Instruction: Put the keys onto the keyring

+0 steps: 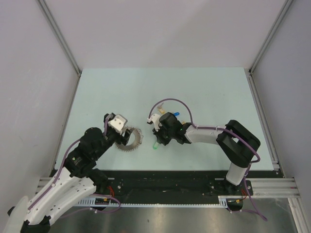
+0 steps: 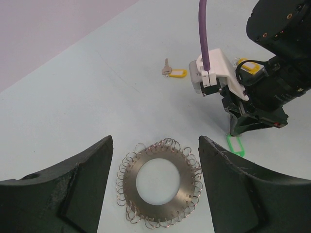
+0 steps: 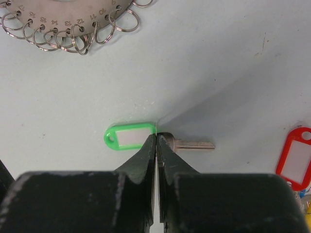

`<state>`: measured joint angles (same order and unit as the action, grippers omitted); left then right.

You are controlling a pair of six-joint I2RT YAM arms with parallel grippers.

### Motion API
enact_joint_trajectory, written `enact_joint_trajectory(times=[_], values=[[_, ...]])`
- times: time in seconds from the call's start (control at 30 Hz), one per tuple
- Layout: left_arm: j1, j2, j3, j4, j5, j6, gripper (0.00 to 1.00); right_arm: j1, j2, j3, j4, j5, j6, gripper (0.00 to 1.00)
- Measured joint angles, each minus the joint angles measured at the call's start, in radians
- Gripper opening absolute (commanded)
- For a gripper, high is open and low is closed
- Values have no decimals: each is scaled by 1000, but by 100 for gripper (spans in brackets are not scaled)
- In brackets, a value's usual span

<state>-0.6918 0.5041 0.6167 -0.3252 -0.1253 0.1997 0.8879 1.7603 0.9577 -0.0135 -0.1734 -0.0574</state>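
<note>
The keyring (image 1: 130, 140) lies flat on the table, a silver disc with a scalloped edge of small loops; it also shows in the left wrist view (image 2: 159, 182) and at the top of the right wrist view (image 3: 73, 24). My left gripper (image 2: 155, 144) is open and empty, with one finger on each side of the keyring, well above it. My right gripper (image 3: 156, 136) is shut on a key with a green tag (image 3: 127, 138), pinching where the tag meets the silver key blade (image 3: 194, 144) on the table. The green tag also shows in the top view (image 1: 154, 145).
A key with a yellow tag (image 2: 176, 73) lies farther out on the table. Another yellow tag (image 2: 250, 68) sits by the right arm's wrist. A red tag (image 3: 296, 158) lies right of the right gripper. A blue tag (image 1: 177, 114) shows behind the right wrist.
</note>
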Motion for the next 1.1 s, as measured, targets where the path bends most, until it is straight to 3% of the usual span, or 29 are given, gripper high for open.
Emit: enact_joint_trajectory(times=[0.17,0.3,0.57,0.73,1.1], values=[[0,4,0,0,0,0,76,5,-1,0,0,2,0,22],[0,7,0,0,0,0,76,12,-27,0,-22,10,6,39],[0,23,0,1,-5,-8,79,8,-220,-2,-42,28,31,58],[0,84,0,-1,-34,-40,79,-30,-298,-16,-47,53,72,63],[30,338,32,-81,-130,-204,80,-64,-325,-109,0,43,135,63]])
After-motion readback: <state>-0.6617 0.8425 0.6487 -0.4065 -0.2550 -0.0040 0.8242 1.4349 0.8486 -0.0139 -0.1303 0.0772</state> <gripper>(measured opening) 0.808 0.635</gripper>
